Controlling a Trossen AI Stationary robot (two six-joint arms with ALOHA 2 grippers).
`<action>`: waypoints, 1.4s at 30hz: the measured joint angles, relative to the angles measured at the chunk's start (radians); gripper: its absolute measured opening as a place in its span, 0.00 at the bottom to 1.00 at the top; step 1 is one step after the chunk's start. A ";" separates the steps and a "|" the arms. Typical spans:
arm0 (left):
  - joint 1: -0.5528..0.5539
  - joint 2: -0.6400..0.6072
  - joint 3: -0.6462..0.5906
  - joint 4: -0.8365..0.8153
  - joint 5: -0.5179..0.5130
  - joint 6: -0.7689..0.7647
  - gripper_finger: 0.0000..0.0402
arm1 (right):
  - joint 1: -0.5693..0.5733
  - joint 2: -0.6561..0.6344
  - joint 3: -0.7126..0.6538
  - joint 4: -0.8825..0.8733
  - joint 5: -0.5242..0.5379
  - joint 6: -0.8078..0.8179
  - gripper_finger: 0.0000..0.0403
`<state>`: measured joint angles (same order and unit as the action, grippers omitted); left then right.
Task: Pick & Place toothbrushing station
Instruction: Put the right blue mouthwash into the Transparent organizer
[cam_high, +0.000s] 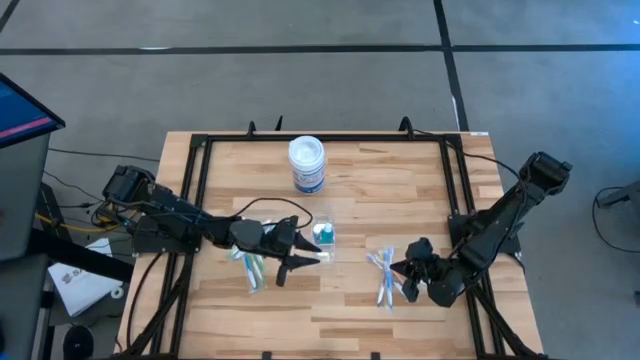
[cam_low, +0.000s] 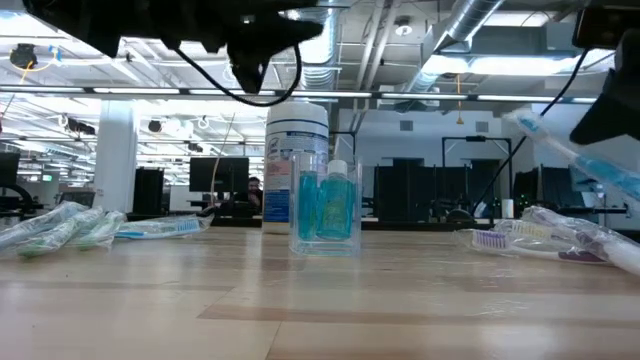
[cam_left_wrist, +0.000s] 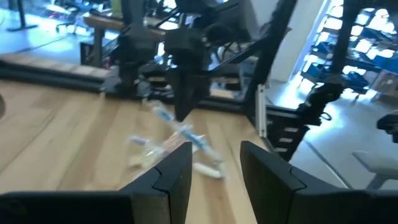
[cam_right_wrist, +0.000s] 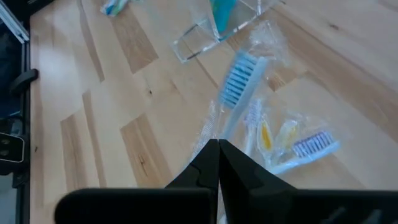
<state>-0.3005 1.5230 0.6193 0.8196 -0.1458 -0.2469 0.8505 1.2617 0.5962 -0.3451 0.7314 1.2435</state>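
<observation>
The clear cup (cam_high: 322, 237) stands upright on its base mid-table, with a small blue white-capped tube (cam_low: 338, 200) inside. Wrapped toothbrushes lie flat in two heaps, one left of the cup (cam_high: 250, 268) and one right of it (cam_high: 383, 275). My left gripper (cam_high: 312, 253) hovers open just left of the cup, above the table, with nothing between its fingers (cam_left_wrist: 177, 171). My right gripper (cam_right_wrist: 217, 146) is at the right heap, shut on one blue-bristled toothbrush (cam_right_wrist: 239, 78), also seen raised in the low view (cam_low: 575, 155). My right gripper pinches the wrapped toothbrush by its handle (cam_right_wrist: 222, 127) between the two fingertips, coming slanting down from the table's right side. The fingers lie roughly across the brush. The bristle head (cam_right_wrist: 238, 79) points toward the cup, and the brush hangs tilted, clear of the table.
A white round jar (cam_high: 307, 163) with a blue label stands behind the cup toward the far edge. A black metal frame (cam_high: 200, 180) runs along the table's sides. Bare wood lies along the near edge.
</observation>
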 joint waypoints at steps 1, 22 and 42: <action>-0.004 0.000 0.000 0.007 0.002 0.001 0.33 | 0.000 0.000 0.005 -0.003 0.003 -0.007 0.00; -0.005 0.128 0.000 0.234 0.031 0.003 0.33 | 0.033 -0.096 0.097 -0.110 0.136 -0.125 0.00; 0.001 0.267 0.139 0.271 0.100 0.006 0.33 | -0.002 -0.145 0.096 0.126 0.193 -0.468 0.00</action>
<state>-0.2999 1.7903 0.7582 1.0904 -0.0458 -0.2406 0.8484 1.1165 0.6926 -0.2187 0.9245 0.7752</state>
